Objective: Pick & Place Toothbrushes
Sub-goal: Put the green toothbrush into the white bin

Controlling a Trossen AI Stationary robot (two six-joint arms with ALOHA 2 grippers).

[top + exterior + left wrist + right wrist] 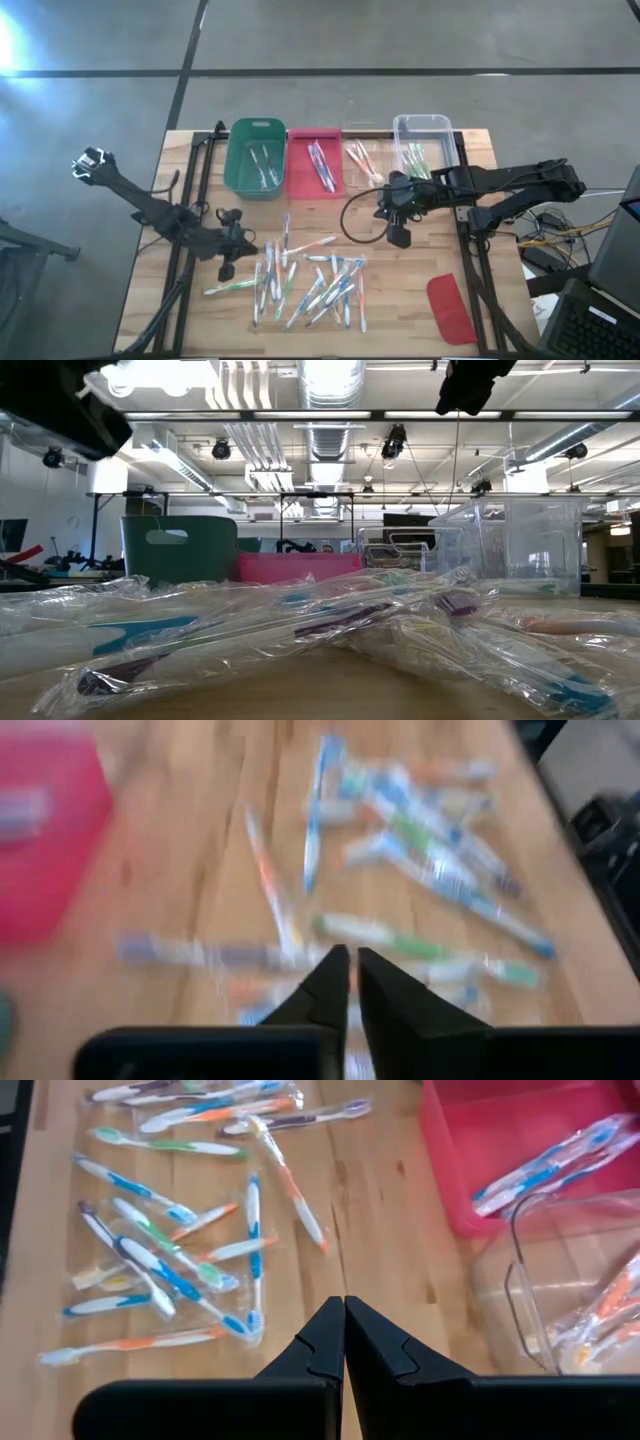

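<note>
Here we would spread the nearly closed left gripper (352,970) wider over one toothbrush (365,932); right gripper (344,1320) waits, pressed together.

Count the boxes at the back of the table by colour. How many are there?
Green bin: 1
Red bin: 1
Clear bins: 2, counting the low one beside the red bin
Total: 4
</note>
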